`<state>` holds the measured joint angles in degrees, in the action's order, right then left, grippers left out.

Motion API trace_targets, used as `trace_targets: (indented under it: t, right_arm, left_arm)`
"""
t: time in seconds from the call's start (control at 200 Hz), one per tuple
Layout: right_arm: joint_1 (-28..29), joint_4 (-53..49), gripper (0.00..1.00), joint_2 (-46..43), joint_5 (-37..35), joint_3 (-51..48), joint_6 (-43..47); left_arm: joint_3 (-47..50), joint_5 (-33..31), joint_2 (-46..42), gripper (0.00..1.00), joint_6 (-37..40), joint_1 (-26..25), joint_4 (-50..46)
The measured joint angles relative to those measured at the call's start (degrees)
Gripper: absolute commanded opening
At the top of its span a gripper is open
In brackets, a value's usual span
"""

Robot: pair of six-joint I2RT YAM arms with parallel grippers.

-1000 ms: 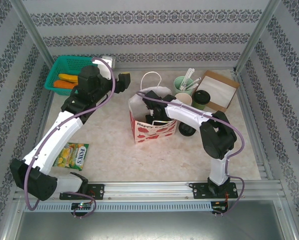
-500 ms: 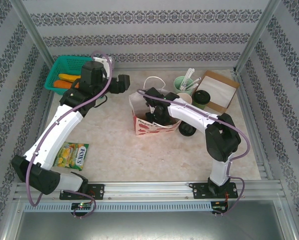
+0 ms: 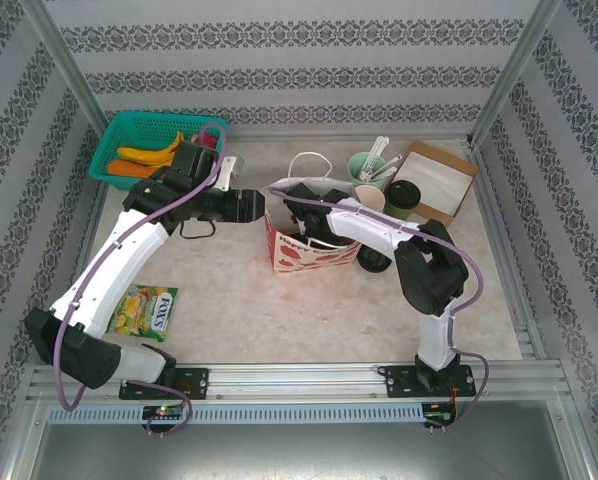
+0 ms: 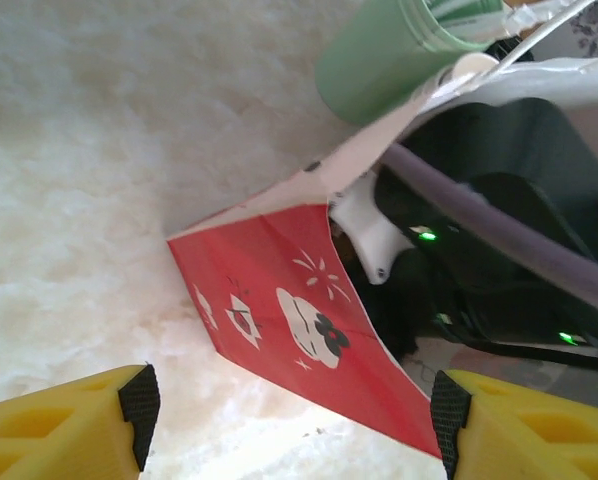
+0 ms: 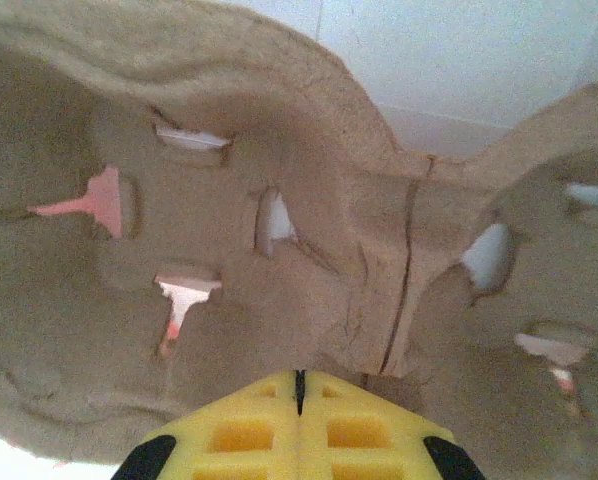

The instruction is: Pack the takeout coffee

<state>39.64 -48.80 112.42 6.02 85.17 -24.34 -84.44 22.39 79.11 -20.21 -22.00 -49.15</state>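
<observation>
The takeout coffee [image 3: 403, 196], a dark-green cup with a black lid, stands at the back right of the table, apart from both grippers. A red paper bag [image 3: 314, 252] with white handles stands mid-table. My right arm [image 3: 369, 228] reaches down into it. In the right wrist view my right gripper [image 5: 299, 380] is shut, its tips against a brown pulp cup carrier [image 5: 279, 200]; whether it pinches the carrier is hidden. My left gripper [image 3: 253, 205] is open at the bag's left side, and the bag's red corner [image 4: 289, 310] lies ahead between its fingers [image 4: 139, 402].
A mint cup of white utensils [image 3: 367, 164] and a cream cup [image 3: 369, 197] stand beside the coffee, with a flat cardboard box [image 3: 437, 180] behind. A green basket [image 3: 144, 150] of produce sits back left. A candy packet [image 3: 145, 310] lies near the left arm.
My left gripper has swung from beside the basket down and right to the bag's left side. The bag has shifted and tipped slightly. The right arm stays inside it.
</observation>
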Motion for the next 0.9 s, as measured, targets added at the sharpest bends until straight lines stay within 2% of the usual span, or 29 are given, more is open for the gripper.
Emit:
trace_targets:
  t: [0.175, 0.26, 0.45, 0.605, 0.719, 0.904]
  right_arm:
    - [0.0, 0.4, 0.01, 1.4, 0.0, 0.1, 0.6]
    - [0.0, 0.4, 0.02, 1.4, 0.0, 0.2, 0.9]
    - [0.0, 0.9, 0.03, 0.3, 1.3, 0.3, 3.5]
    - [0.0, 3.0, 0.01, -3.6, 5.7, -0.7, 10.4]
    - [-0.2, 3.1, 0.0, -4.5, 9.6, -0.6, 17.0]
    - [-1.0, 1.4, 0.0, -3.9, 15.2, -0.7, 26.3]
  left_arm:
    - [0.0, 3.8, 2.8, 0.68, -1.1, 0.0, 0.4]
    - [0.0, 5.8, 4.1, 0.63, -1.6, 0.0, 1.2]
    - [0.0, 8.6, 5.4, 0.28, -2.6, 0.0, 2.0]
    - [-0.2, 7.3, 5.4, 0.06, -2.4, 0.0, 1.9]
    - [-1.0, 5.6, 5.4, 0.02, -2.0, 0.0, 1.3]
    - [-2.3, 2.7, 5.4, 0.0, -1.6, 0.0, -0.9]
